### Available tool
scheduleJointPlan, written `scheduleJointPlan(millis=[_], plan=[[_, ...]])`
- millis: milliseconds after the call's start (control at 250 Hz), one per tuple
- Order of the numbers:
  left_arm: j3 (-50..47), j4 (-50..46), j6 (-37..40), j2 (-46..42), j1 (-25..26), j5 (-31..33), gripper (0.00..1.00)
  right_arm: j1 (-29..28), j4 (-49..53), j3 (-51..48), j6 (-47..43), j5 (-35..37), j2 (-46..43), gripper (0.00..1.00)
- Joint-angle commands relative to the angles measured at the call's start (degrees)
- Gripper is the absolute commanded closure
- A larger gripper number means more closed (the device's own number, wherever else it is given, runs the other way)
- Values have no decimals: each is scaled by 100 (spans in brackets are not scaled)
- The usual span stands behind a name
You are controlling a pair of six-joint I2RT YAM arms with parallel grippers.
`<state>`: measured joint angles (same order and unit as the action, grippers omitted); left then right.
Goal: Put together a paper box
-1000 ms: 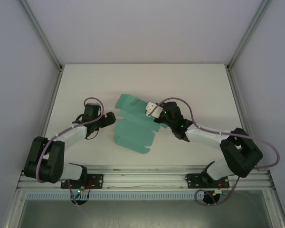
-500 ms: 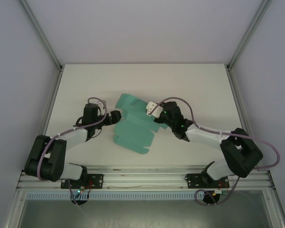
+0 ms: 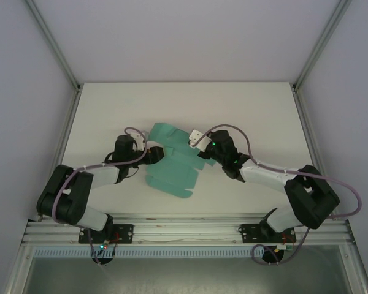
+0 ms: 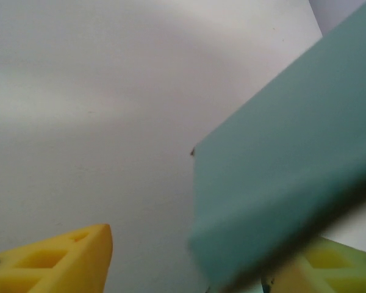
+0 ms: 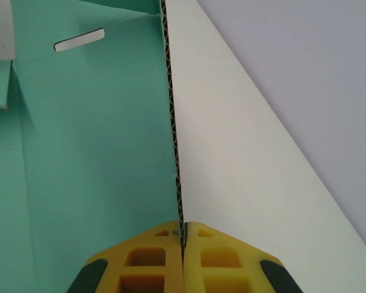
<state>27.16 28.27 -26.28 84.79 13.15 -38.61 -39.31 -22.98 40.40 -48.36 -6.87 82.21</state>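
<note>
Look from above, starting on the left. Your left gripper (image 3: 154, 153) sits low over the white table (image 3: 251, 110), right at the left edge of the paper box (image 3: 172, 168). In the left wrist view, its two yellow fingers (image 4: 67, 262) stand apart with a wide gap between them. A teal flap of the paper box (image 4: 280, 183) hangs in that gap. The flap is blurry and covers part of the finger on the right of that view. You cannot tell if that finger touches the flap, and the other finger is well clear of it. So this gripper is not pinching anything.

The paper box is in the middle of the table, between your two arms. It is not a box yet. It is a teal card sheet with flaps, mostly spread flat.

Now the right side. Your right gripper (image 3: 200, 149) is at the right edge of the sheet. In the right wrist view, the right gripper (image 5: 183, 235) has its yellow fingers (image 5: 152, 256) pressed tight together. The thin edge of one card panel is squeezed between them. That panel stands up on its edge. The teal card (image 5: 97, 152) lies to its left, with a small slot (image 5: 79, 39) cut in it near the top.
</note>
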Motion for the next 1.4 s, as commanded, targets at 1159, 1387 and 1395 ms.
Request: scheduleJointPlan(millis=[1159, 1387, 1395], plan=[[589, -2309, 559, -1303, 83, 1742, 0, -41, 388, 81, -874, 589, -166, 100], [817, -3139, 424, -2098, -4, 2251, 0, -271, 201, 271, -1919, 1356, 250, 100], [835, -3180, 420, -2112, -18, 2279, 0, -277, 188, 281, -1961, 1389, 264, 100]])
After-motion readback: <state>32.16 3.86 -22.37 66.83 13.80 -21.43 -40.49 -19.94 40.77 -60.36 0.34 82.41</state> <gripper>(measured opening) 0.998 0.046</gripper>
